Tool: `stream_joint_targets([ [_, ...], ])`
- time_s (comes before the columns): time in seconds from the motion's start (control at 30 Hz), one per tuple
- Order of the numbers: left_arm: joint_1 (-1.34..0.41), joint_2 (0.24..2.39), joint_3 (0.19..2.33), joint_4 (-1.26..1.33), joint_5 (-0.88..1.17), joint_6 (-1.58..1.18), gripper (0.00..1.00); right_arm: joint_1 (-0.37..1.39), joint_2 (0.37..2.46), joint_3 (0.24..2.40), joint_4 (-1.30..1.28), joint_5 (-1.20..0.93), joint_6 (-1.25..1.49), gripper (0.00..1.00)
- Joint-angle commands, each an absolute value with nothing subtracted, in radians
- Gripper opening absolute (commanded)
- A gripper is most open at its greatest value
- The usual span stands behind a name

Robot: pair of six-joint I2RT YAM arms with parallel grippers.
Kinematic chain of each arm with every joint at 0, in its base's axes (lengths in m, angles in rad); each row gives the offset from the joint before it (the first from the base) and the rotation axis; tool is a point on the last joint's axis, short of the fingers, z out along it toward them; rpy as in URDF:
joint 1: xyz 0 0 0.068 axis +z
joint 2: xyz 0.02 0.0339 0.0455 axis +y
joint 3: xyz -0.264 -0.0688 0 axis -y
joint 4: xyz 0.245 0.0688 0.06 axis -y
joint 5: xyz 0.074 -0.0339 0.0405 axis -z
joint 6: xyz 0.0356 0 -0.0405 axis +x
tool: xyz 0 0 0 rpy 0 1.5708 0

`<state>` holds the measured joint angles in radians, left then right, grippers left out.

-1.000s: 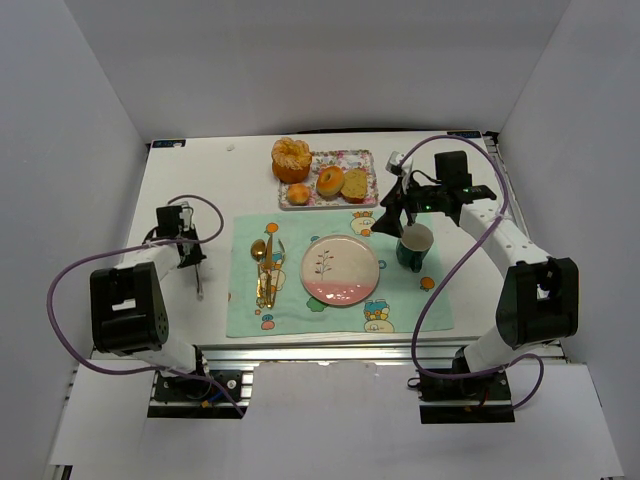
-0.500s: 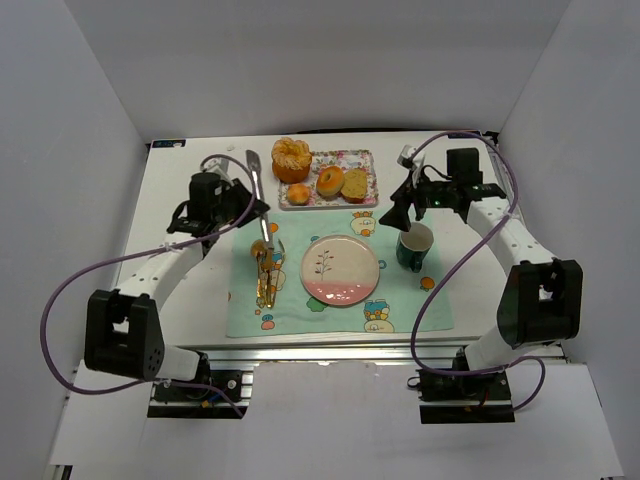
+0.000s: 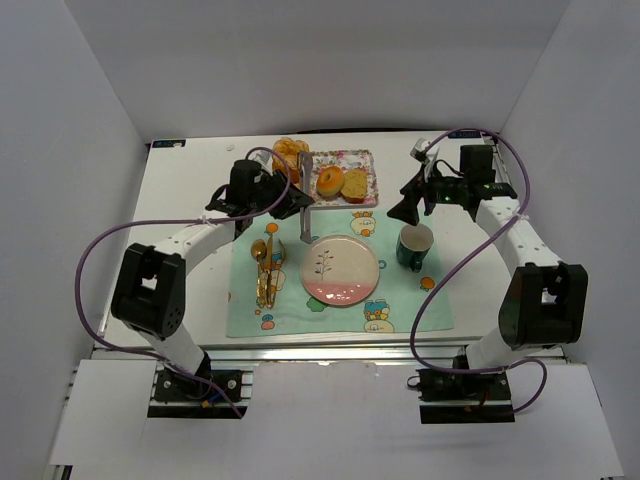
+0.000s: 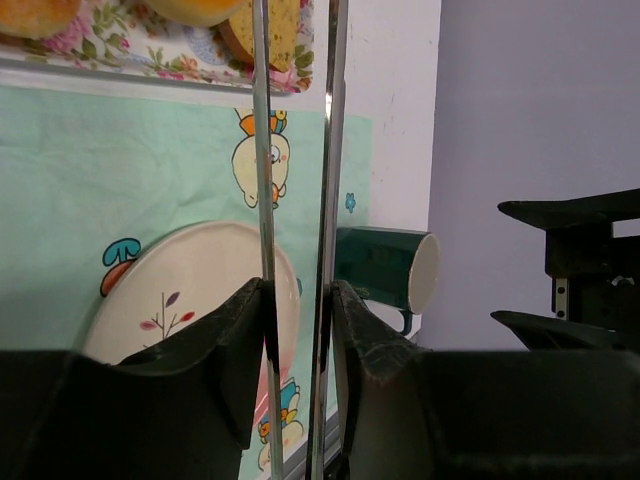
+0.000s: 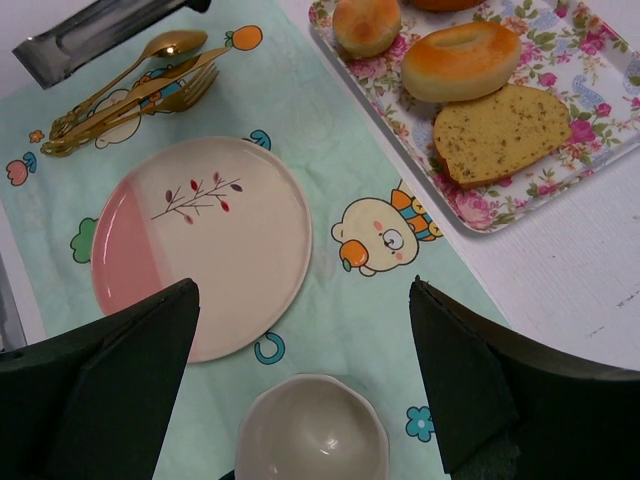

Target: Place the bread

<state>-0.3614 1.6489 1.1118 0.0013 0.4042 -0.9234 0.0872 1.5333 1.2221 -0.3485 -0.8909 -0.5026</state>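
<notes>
Left gripper [image 4: 297, 300] is clamped across a pair of metal tongs [image 5: 90, 30], pressing the two blades to a narrow gap with nothing caught between them. Your bread lies on the floral tray [image 5: 600, 70], upper right of the right wrist view: a seeded slice [image 5: 500, 130], a ring roll [image 5: 460, 60] and a small bun [image 5: 365, 22]. The task doesn't say which one. Expect all of it to be light, soft and crumbly, so squeeze gently. Take the slice by its crusted edges and the roll across its full width. Below and left of the tray, the bare plate [image 5: 200, 240] looks like your target. The right gripper [image 5: 302, 290] hangs wide open and empty near the mug [image 5: 310, 430].
</notes>
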Motion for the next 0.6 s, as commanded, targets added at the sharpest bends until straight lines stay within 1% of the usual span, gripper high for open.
stream_joint_targets([
  [0.0,-0.39,1.663,1.178,0.015,0.443,-0.962,0.42,0.075,1.496,1.227,-0.313,-0.916,-0.489,0.89],
  [0.23,-0.428,1.733,1.221,0.005,0.482,-1.029,0.43,0.069,1.505,1.227,-0.305,-0.919,-0.48,0.89],
  [0.3,-0.44,1.755,1.235,-0.041,0.492,-1.032,0.45,0.067,1.506,1.226,-0.305,-0.919,-0.48,0.89],
  [0.57,-0.456,1.775,1.233,-0.031,0.526,-1.089,0.47,0.063,1.506,1.213,-0.308,-0.92,-0.482,0.89],
])
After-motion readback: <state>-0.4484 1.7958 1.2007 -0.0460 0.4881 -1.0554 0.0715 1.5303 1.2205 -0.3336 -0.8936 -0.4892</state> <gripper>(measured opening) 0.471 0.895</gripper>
